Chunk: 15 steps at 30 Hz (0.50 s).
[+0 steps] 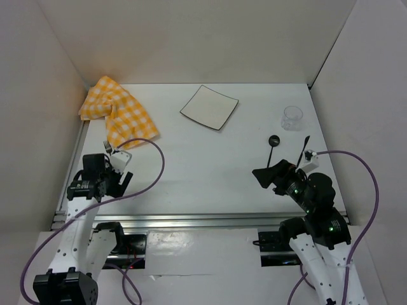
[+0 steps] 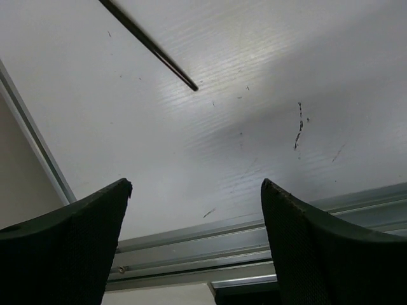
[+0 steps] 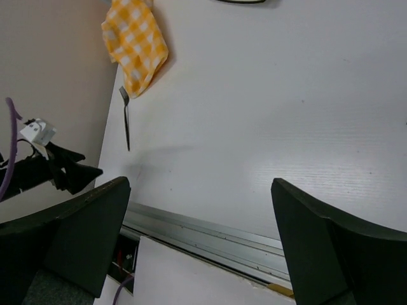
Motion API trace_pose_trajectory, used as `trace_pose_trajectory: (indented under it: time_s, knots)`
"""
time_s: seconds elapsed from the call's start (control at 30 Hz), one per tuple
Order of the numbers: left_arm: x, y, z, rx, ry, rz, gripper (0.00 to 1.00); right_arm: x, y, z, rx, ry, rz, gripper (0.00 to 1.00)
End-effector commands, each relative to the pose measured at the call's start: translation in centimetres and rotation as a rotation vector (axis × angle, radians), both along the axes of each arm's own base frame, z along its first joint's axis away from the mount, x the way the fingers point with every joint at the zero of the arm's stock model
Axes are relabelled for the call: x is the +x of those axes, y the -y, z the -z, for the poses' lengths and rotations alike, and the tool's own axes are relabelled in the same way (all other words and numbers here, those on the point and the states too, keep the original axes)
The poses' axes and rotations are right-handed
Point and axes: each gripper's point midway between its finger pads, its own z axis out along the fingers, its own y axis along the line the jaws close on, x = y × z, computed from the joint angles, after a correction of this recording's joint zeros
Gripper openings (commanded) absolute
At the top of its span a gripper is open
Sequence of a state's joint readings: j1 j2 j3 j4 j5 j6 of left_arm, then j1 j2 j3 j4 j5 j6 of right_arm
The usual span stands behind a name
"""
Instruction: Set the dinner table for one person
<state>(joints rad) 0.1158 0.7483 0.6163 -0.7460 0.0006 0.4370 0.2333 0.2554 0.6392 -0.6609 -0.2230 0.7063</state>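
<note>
**Left claw** (image 1: 117, 179): fingers spread, nothing held. It hangs low over the near-left desk, just beside the fork (image 1: 108, 149).

**Right claw** (image 1: 269, 174): fingers spread, nothing held. It is over the near-right desk, close to the spoon's handle.

**Desk** (image 1: 210, 165): plain white matte top that fills the floor of the enclosure, with a rail (image 1: 203, 220) along the near edge.
- Handling (judged): stiff, heavy and fixed. It is a surface to place things on, not something to grasp, so it needs no hold.
- The finish looks smooth, so flat cutlery will likely skid if pushed. Such cutlery is best pinched across the thin handle from above.

**On the desk:**
- cloth (image 1: 117, 114), crumpled in the far-left corner
- plate (image 1: 209, 107), far centre
- glass (image 1: 292, 117), far right
- spoon (image 1: 273, 141) and a dark knife (image 1: 304, 147), near each other on the right
- the fork, touching the cloth's near edge
</note>
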Motion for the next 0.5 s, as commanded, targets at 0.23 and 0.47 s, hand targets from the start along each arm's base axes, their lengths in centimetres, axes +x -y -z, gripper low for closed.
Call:
trace_pose_trajectory:
  time_s: [0.23, 0.47]
  knots:
    - [12.5, 2.4, -9.0, 0.030, 0.153, 0.125, 1.00, 5.1, -0.5, 1.0, -0.035, -0.089, 0.045, 1.00]
    - [24.5, 7.9, -7.9, 0.110, 0.129, 0.191, 1.00, 9.4, -2.3, 3.5, -0.079, -0.188, -0.015, 1.00]
